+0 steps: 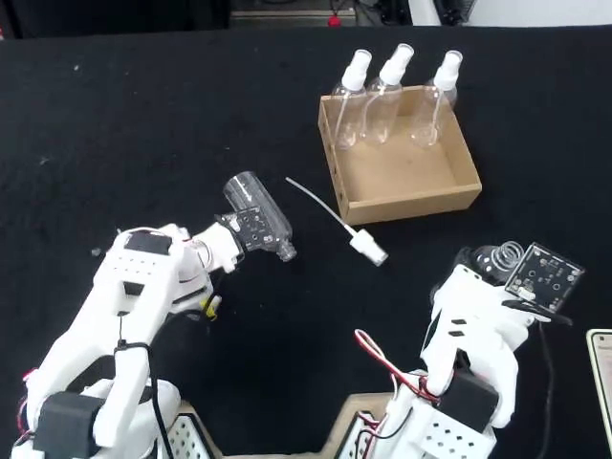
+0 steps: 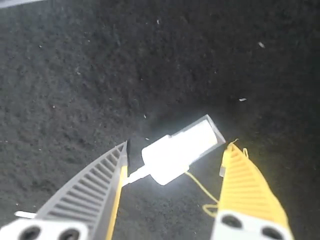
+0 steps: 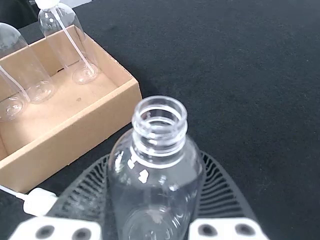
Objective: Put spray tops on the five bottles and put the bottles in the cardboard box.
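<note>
The right pincer is clenched around a clear, uncapped bottle, which is held tilted above the black bench with its open neck pointing up; a tubed spray top is lying near the cardboard box. Three capped bottles stand along the box's far wall. The left pincer is released, its fingers on either side of a capped spray top lying on the bench, not gripping it.
</note>
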`<state>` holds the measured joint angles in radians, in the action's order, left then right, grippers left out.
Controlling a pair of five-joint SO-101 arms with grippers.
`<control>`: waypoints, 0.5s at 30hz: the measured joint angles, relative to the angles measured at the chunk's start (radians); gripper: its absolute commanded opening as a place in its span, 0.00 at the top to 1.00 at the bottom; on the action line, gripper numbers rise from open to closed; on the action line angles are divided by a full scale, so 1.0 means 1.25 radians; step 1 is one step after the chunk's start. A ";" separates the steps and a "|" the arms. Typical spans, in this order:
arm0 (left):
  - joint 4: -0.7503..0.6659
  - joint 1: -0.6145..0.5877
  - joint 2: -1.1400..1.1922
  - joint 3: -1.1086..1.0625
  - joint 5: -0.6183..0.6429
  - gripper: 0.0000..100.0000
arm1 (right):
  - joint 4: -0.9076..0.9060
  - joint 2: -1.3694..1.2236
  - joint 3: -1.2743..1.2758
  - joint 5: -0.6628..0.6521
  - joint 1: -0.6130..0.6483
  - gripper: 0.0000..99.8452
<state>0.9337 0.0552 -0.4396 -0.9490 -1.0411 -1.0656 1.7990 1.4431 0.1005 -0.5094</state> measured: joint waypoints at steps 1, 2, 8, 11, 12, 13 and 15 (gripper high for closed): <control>0.011 0.000 0.000 0.001 0.000 0.73 | 0.000 0.000 0.000 0.000 0.000 0.92; 0.025 0.000 0.000 0.002 0.000 0.75 | 0.000 0.000 0.000 0.000 0.000 0.92; 0.063 0.000 0.005 0.002 0.000 0.92 | 0.000 0.000 0.000 0.000 0.000 0.92; 0.068 0.000 0.006 0.004 0.000 0.92 | 0.000 0.000 0.000 0.000 0.000 0.92; 0.069 0.000 0.005 0.005 0.000 0.92 | 0.000 0.000 0.000 0.000 0.000 0.92; 0.070 0.000 0.005 0.010 0.000 0.92 | 0.000 0.000 0.000 0.000 0.000 0.92; 0.071 0.001 0.005 0.023 0.000 0.92 | 0.000 0.000 0.000 0.000 0.000 0.92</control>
<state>1.0226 0.0568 -0.4335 -0.9198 -1.0411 -1.0656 1.7990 1.4431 0.1005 -0.5094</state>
